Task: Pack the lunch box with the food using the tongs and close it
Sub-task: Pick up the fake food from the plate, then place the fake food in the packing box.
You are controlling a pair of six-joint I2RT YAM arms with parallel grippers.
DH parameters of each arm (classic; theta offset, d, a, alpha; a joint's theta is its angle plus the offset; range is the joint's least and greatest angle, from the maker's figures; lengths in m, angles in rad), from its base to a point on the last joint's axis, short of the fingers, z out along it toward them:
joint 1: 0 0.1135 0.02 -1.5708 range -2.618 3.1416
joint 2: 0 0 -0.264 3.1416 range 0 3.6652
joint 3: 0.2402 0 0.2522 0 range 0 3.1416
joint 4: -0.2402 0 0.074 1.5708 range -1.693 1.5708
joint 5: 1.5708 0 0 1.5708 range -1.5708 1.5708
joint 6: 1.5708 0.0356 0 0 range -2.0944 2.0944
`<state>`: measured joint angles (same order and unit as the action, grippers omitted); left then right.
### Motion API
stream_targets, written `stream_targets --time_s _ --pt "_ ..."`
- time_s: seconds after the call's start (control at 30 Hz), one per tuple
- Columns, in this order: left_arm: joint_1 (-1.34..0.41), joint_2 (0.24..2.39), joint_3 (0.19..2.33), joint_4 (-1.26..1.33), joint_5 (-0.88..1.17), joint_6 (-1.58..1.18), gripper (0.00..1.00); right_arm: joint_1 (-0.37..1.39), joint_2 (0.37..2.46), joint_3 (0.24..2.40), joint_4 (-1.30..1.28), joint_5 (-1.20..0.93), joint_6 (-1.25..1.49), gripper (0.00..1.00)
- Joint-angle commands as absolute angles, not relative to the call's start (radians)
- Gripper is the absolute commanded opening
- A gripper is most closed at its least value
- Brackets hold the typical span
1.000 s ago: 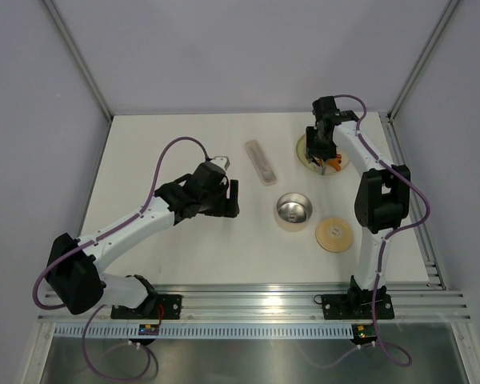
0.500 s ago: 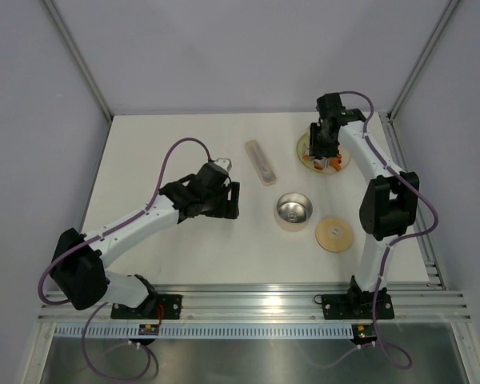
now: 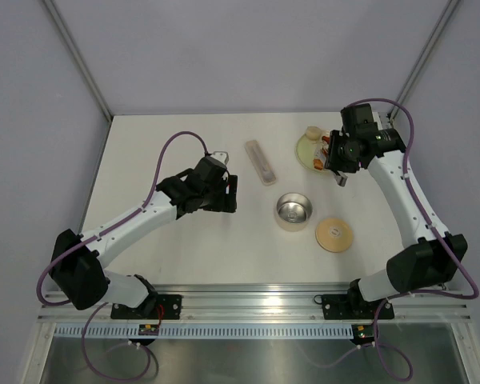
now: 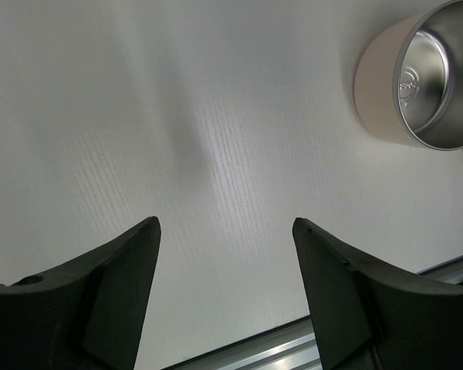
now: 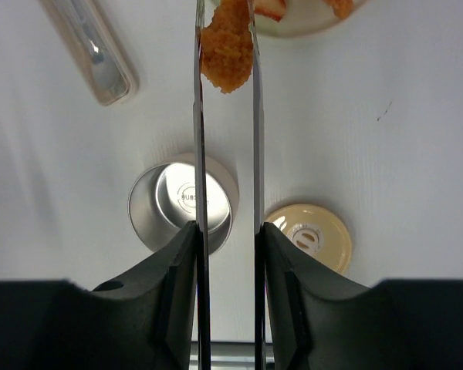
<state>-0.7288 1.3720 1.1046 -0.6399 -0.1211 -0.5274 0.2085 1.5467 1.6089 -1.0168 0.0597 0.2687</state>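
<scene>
Right gripper [image 5: 226, 231] is squeezing the tongs [image 5: 199, 154] partway shut, and their tips are pinching an orange food piece [image 5: 226, 54] at the plate [image 5: 293, 27] rim. The lunch box [image 5: 170, 202] is sitting open mid-table, with its lid [image 5: 307, 235] just beside it. Left gripper [image 4: 225, 227] is hanging wide and empty. I'm worrying about the thin tips: if the squeeze is easing, or the carry is jerking, the piece could be dropping short of the box.

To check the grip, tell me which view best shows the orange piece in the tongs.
The right wrist view: the orange piece appears large and sharp, pinched between the arms of the tongs. The top external view has it too small to pick out. The left wrist view misses it.
</scene>
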Motion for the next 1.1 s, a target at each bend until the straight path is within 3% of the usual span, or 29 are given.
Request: stream_targets --time_s 0.0,0.4,1.07 --pt "-0.715 1.379 1.175 -0.635 -0.161 -0.505 0.73 0.238 1.39 1.505 -1.061 0.049 0.31 0.18" --pt "-0.693 1.419 1.238 -0.644 -0.144 -0.514 0.73 0.463 1.193 1.373 -1.178 0.066 0.403 0.18" --pt "-0.69 1.448 1.25 -0.66 -0.127 -0.514 0.73 0.548 1.299 1.287 -1.1 0.005 0.373 0.25"
